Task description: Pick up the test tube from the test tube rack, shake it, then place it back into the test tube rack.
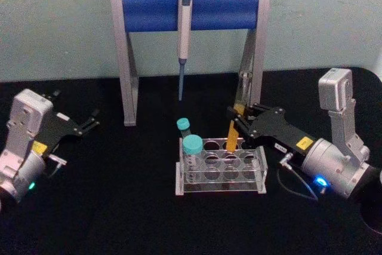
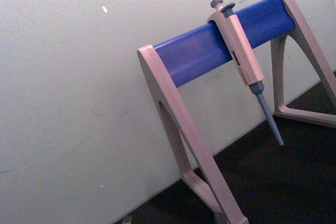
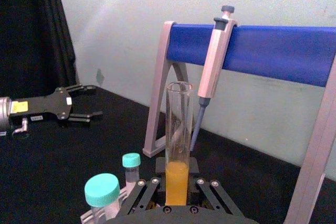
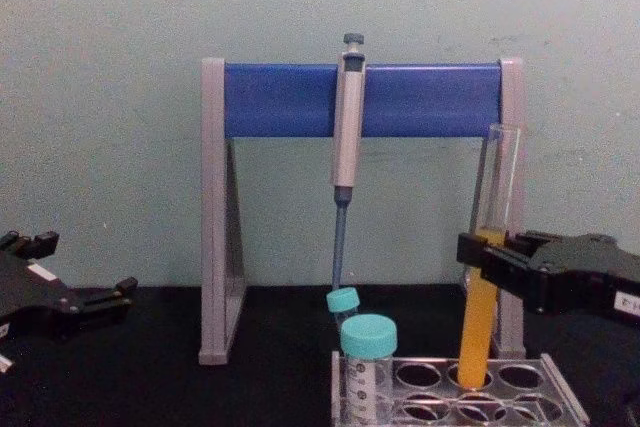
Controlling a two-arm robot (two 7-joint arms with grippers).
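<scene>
Right end effector is clamped on the test tube, seated in the test tube rack; placing step probably, lowering and release needed next. Left end effector is parked, spread wide.

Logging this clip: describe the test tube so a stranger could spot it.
Before the blue-barred stand sits a clear rack. In its back row, the right gripper grips the test tube. Unlike the short teal-capped tubes, it is tall, uncapped, holding orange liquid.
</scene>
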